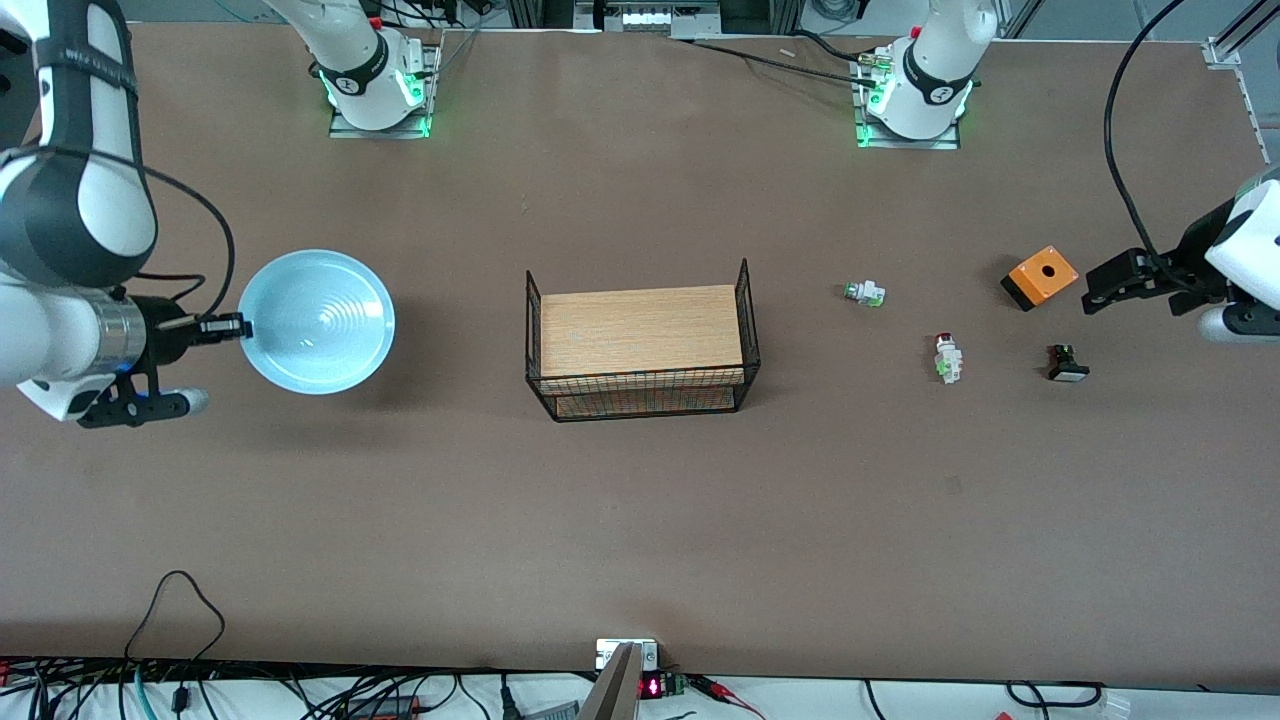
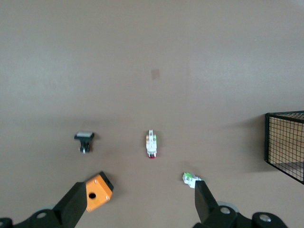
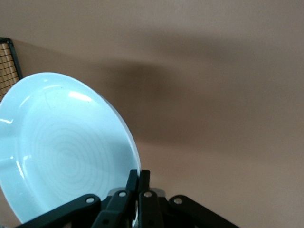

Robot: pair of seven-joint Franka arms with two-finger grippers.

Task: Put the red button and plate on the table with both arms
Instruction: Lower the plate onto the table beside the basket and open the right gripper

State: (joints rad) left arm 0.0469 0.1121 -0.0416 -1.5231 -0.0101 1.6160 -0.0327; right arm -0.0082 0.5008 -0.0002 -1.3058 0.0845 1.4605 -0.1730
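Red button: you have it lying on the table, toward the left arm's end, between the white-green switch and the black switch.
Plate: your right gripper pinches its rim with fingers closed; it hangs tilted above the table at the right arm's end, its shadow below it.
Left gripper: you see it open and empty, up in the air just beside the orange box, near the table's edge.
Wire rack: sits mid-table with its wooden top bare, well apart from both the plate and the red button.
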